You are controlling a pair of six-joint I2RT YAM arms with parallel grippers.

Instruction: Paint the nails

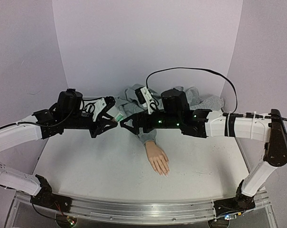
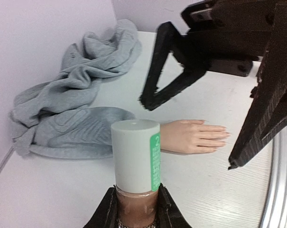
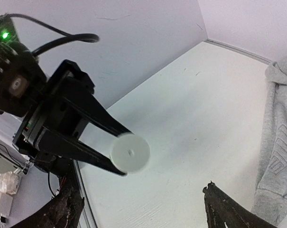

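Your left gripper (image 1: pixel 115 120) clamps the polish bottle (image 2: pixel 134 199), your right gripper (image 1: pixel 126 124) spread wide just opposite its cap (image 3: pixel 130 152), nails (image 2: pixel 223 135) below them.

Left tool (image 1: pixel 114 120) clamped, right tool (image 1: pixel 124 124) spread, tips facing.

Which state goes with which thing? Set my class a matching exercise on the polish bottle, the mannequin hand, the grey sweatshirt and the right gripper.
Things
1. polish bottle
2. mannequin hand
3. grey sweatshirt
4. right gripper

States
A. open, facing the bottle
B. crumpled at the back of the table
C. clamped in the left gripper
D. lying flat, fingers toward the near edge

Pairs: 1-C, 2-D, 3-B, 4-A.
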